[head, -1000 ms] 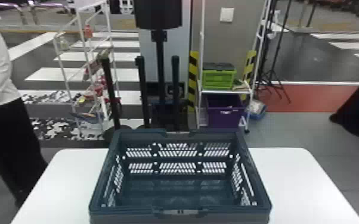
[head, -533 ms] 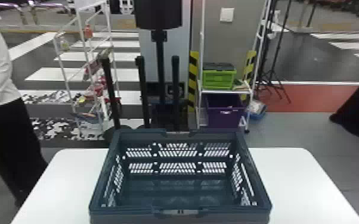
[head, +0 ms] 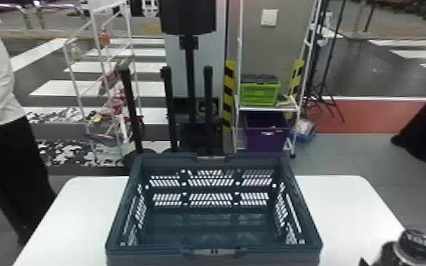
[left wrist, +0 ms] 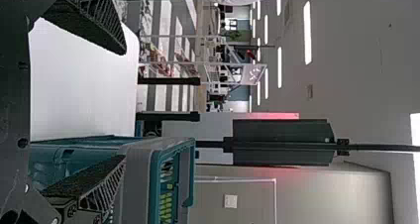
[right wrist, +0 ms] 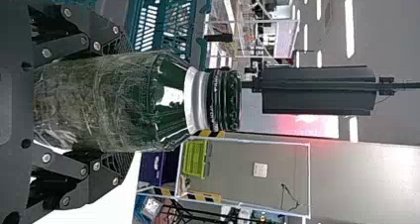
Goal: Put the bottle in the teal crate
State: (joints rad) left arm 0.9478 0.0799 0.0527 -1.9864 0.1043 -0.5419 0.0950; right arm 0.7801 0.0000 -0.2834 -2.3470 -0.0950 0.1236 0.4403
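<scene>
Right claw [head: 363, 262]: lower right corner of the head view, pinching the bottle [head: 417, 244], one finger to either side of its body.

Bottle: dark green, black ribbed cap, silver neck band; held upright, cap uppermost, outside the crate and to its right.

Left claw [left wrist: 124, 105]: seen in the left wrist view; two black fingers spread, bare space between them.

Crate [head: 145, 252]: teal, slatted walls, open top; lower middle of the head view, standing on the table.

Table [head: 78, 215]: white, rounded corners; lower part of the frame, extending to both sides of the crate.

Beyond the table, head view:
- Black cylinder [head: 187, 16] on a black post, upper middle.
- Lime green crate [head: 260, 93] with dark lid, right of middle, on a white-framed shelf [head: 267, 109].
- Purple bin [head: 267, 138], directly beneath that shelf.
- White wire rack [head: 95, 32], upper left, bearing small goods.
- Black tripod [head: 323, 86], upper right.
- Square white switch plate [head: 269, 17], upper right of middle, on a grey wall panel [head: 276, 49].
</scene>
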